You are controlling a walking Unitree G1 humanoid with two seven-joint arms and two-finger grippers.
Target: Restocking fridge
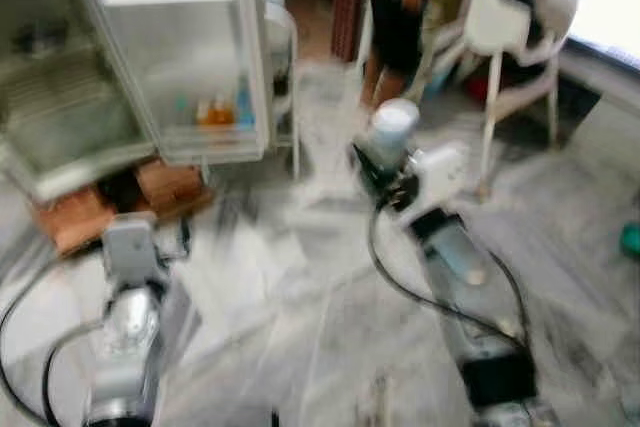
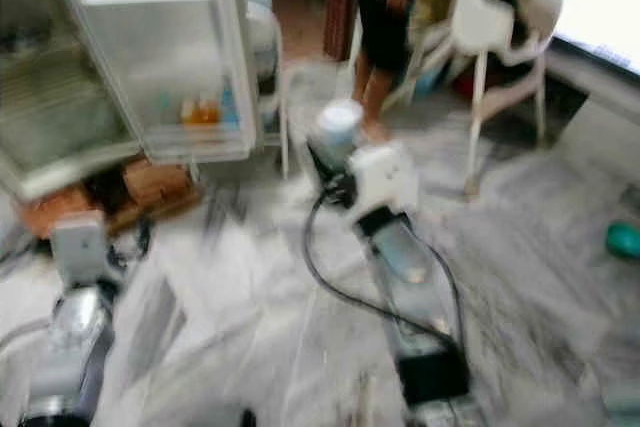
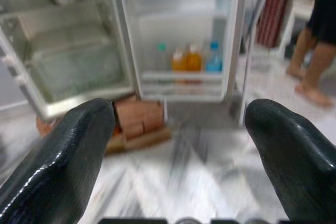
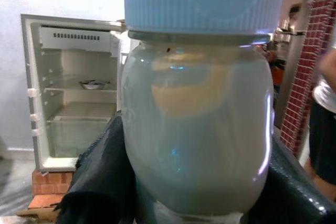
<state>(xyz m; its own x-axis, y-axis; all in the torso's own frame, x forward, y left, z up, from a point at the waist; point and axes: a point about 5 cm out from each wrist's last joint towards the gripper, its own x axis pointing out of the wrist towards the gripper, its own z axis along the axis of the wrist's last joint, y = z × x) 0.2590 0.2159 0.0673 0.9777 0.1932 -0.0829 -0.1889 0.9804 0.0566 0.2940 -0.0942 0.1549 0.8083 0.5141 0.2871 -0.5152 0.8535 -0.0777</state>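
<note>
Right wrist view shows the right gripper squeezing a jar of pale, milky stuff. The jar stands straight up, its blue lid on top. The fridge is open, with orange and blue bottles in the door shelf. The left gripper is spread wide, holding nothing.

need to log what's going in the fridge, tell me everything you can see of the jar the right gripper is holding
The jar is a rounded, see-through container, glass or clear plastic by its look, filled with a pale, milky content. A ribbed light blue screw lid closes it. It stands upright in the right gripper, whose black fingers press on both its sides. It is held in the air above the marble floor, facing the open fridge. No label can be made out.
</note>
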